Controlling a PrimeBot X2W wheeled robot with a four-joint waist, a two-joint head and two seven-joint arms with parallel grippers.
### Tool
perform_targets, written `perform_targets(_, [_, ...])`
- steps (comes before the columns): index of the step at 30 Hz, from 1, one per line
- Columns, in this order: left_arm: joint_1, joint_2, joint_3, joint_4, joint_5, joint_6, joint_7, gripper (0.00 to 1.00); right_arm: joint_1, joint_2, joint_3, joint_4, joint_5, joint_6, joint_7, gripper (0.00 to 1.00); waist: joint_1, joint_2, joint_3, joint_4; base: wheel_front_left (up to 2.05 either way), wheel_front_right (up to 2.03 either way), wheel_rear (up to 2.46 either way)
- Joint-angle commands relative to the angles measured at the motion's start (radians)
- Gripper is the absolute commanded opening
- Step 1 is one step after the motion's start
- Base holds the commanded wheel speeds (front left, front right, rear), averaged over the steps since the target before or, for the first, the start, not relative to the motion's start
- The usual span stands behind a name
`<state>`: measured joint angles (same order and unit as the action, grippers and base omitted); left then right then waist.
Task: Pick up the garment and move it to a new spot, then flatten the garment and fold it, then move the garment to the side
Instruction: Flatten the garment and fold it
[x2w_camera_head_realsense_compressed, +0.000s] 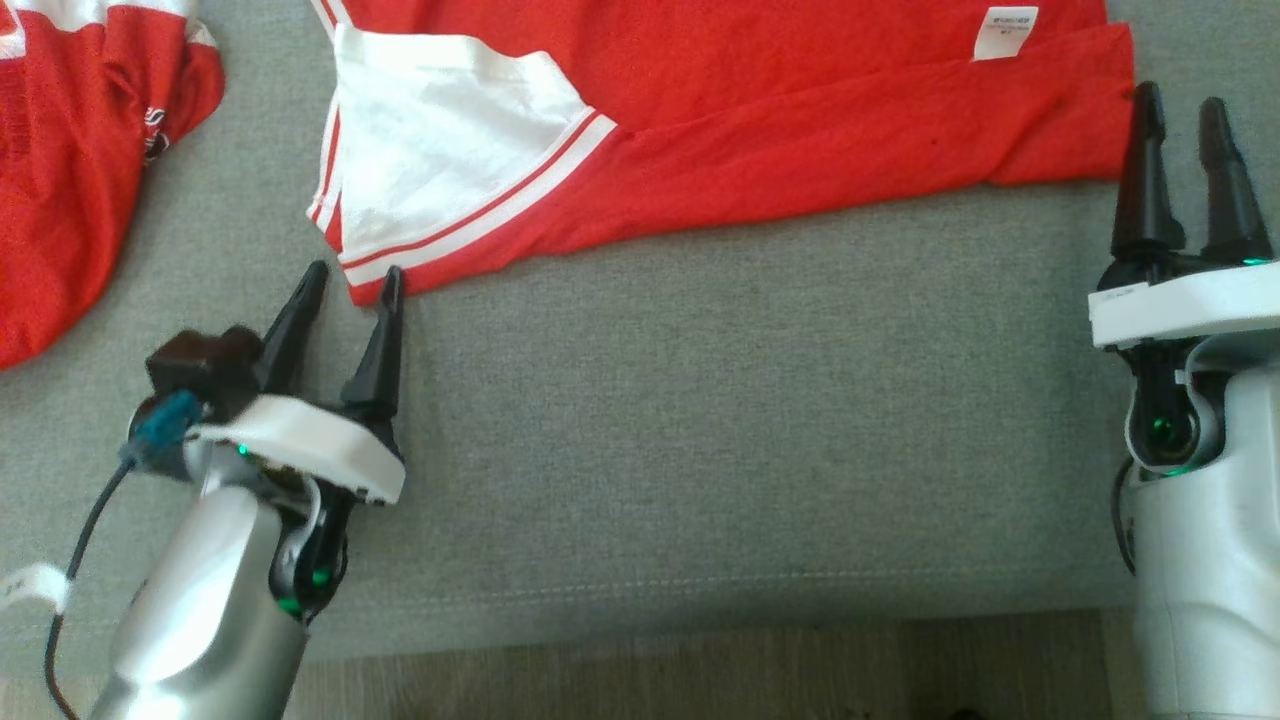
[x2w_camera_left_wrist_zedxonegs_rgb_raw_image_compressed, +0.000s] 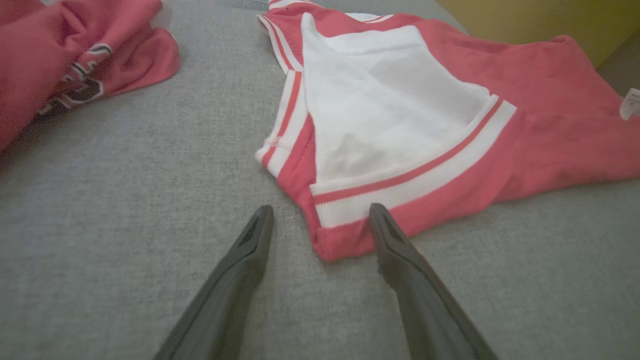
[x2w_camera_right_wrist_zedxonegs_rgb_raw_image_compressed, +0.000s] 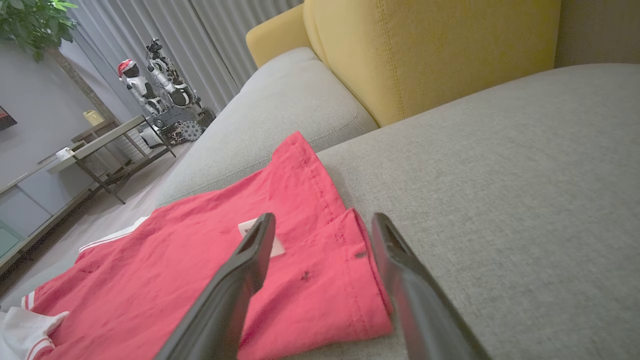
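garment (x2w_camera_head_realsense_compressed: 760, 150) lies on a grey sofa (x2w_camera_head_realsense_compressed: 700, 420), yellow cushion (x2w_camera_right_wrist_zedxonegs_rgb_raw_image_compressed: 425, 50) behind. left tool (x2w_camera_head_realsense_compressed: 355, 272) and right tool (x2w_camera_head_realsense_compressed: 1180, 98) gape empty.

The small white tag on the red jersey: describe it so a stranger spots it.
On the grey fabric sofa seat lies a spread red jersey. Its small white rectangular tag sits on plain red cloth at the end near the right gripper; the other white patch is a large striped-edged sleeve.

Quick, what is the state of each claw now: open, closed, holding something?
Left claw: open, holding nothing; a corner of the garment lies between its fingers.
Right claw: open, holding nothing, at the garment's other end.
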<state>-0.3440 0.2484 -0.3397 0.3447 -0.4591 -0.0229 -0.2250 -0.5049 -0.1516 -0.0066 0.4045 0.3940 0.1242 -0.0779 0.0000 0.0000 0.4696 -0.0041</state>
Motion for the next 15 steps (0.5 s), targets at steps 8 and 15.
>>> perform_targets(8, [-0.109, 0.000, -0.007, 0.164, -0.024, -0.045, 0.097, 0.37, 0.003, 0.006, 0.022, -0.004, 0.000, 0.007, 0.043, 1.00, 0.0000, 0.0000, -0.013, -0.010, 0.00, 0.00, 0.00])
perform_targets(15, [-0.087, 0.003, -0.029, 0.159, -0.062, -0.072, 0.148, 0.00, 0.001, 0.027, -0.027, 0.076, -0.048, 0.007, 0.169, 1.00, 0.0000, 0.0000, -0.046, -0.010, 0.00, 0.00, 0.00])
